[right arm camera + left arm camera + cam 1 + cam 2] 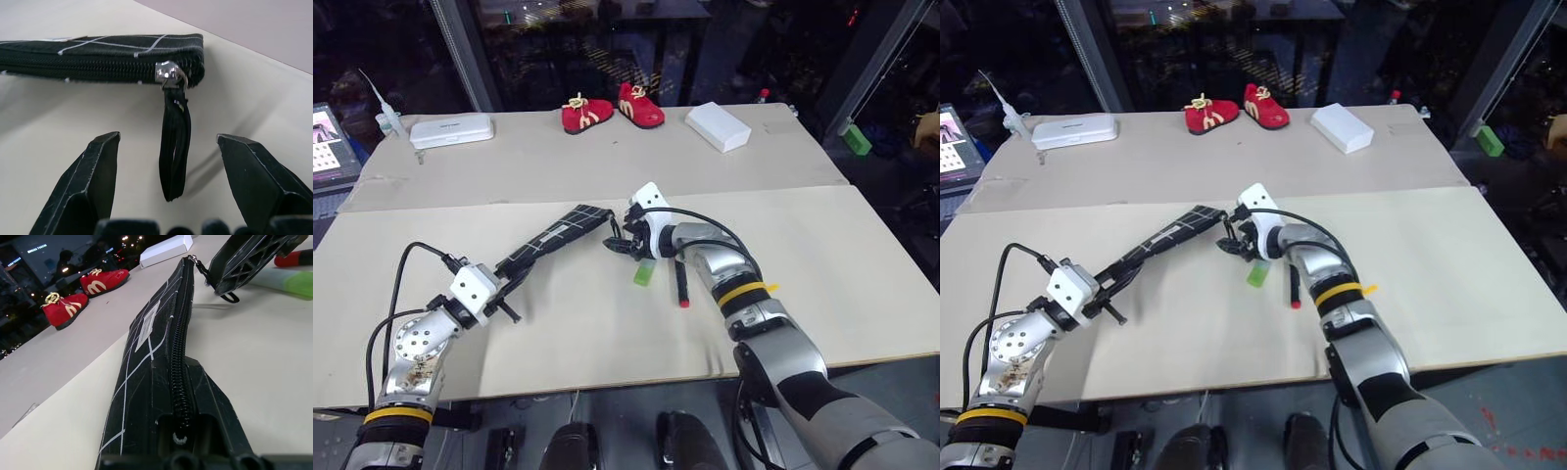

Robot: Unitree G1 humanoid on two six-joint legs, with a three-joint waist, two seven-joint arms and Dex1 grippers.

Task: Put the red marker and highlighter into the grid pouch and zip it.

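The right gripper (615, 245) is spread wide, its two black fingers (90, 181) standing either side of the black zipper pull (173, 152), which hangs in the gap between them untouched. The pull dangles from the metal slider at the near end of the grid pouch (553, 238), whose zipper teeth run closed along the visible edge. From this gripper the pouch stretches away as a long black strip with thin white lines, raised off the table (822, 255) on its zipper edge, to the left gripper (509, 291), which is pressed together on the pouch's far end. The pouch's small white label (147, 326) lies on its side panel, about midway between the two grippers. Just beside the right gripper, on the table under the wrist, lies the highlighter (644, 273), light green; the red marker (682, 284) rests next to it on the side farther from the pouch, near the forearm, both outside the pouch. Well beyond the right gripper, at the back of the table, stand a pair of small red shoes (610, 110), a white box (718, 125) and a long white case (451, 129).
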